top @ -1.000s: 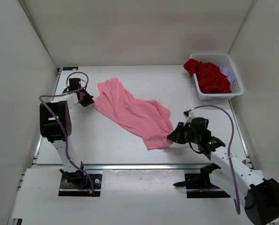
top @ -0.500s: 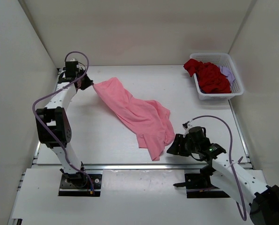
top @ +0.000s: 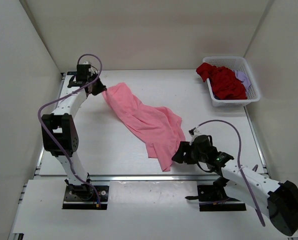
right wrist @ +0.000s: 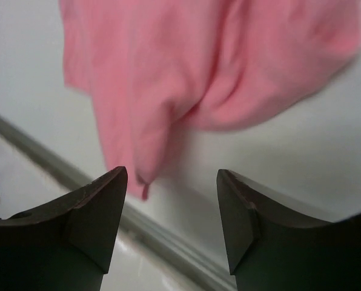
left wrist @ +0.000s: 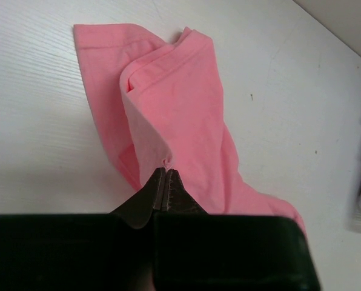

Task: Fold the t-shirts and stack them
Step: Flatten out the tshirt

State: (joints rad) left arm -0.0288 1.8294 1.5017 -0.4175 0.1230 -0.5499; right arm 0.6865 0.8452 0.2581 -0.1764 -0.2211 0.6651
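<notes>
Pink t-shirt sprawled on worktop; far corner clamped in left hand; right hand spread apart beside near hem.

White left arm, white right arm, black joints, looping purple cables, dark wedge-shaped claw fingers

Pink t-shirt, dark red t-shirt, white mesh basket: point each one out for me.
pink t-shirt (top: 149, 122): top external view, middle of the cloth spread on the table.
dark red t-shirt (top: 226, 82): top external view, centre of the bunched heap in the basket.
white mesh basket (top: 234, 102): top external view, its near wall.
</notes>
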